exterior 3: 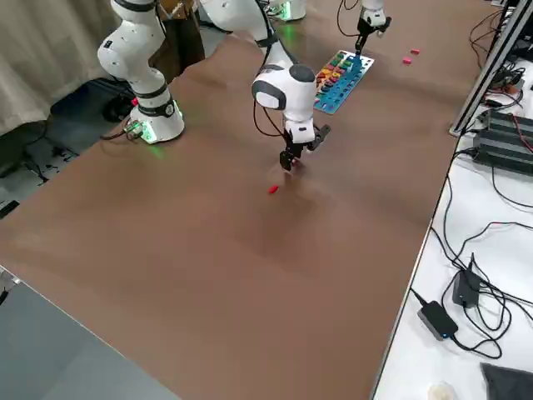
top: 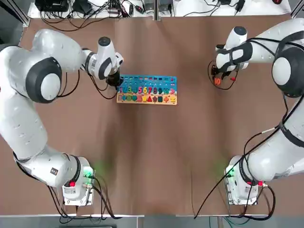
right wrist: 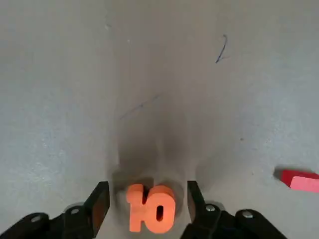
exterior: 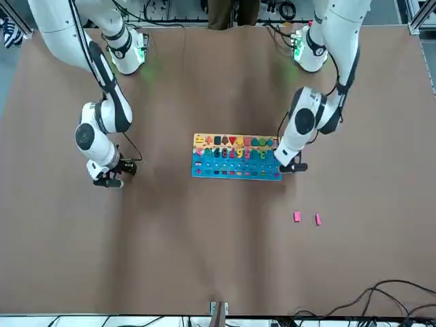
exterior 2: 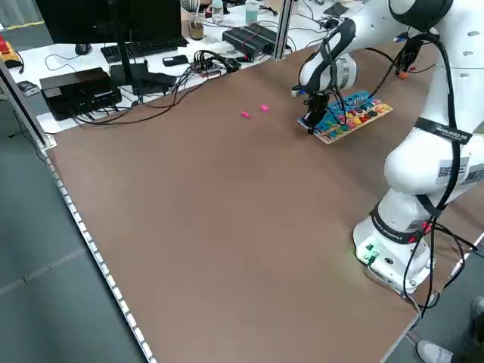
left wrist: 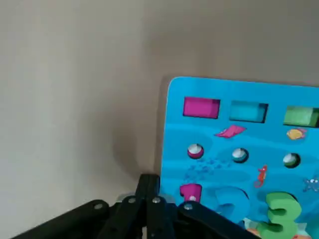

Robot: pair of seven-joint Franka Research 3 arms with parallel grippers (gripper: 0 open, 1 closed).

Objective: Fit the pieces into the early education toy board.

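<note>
The early education toy board (top: 147,89) lies at the table's far middle, blue with coloured numerals and a wooden strip of shapes. My left gripper (top: 114,79) is shut and empty, its tip right at the board's left short edge (left wrist: 167,149). My right gripper (right wrist: 147,188) is low over the table at the far right, open. Its fingers (right wrist: 99,204) straddle the orange "10" piece (right wrist: 149,208) with a small gap on each side. A small red piece (right wrist: 299,180) lies close by. Two pink pieces (exterior: 297,216) (exterior: 318,219) lie beyond the board's left end.
Cables, a monitor and boxes crowd the bench past the table's far edge (exterior 2: 151,72). Both arm bases (top: 76,183) (top: 242,183) stand at the near edge. Brown tabletop (top: 152,156) stretches between the bases and the board.
</note>
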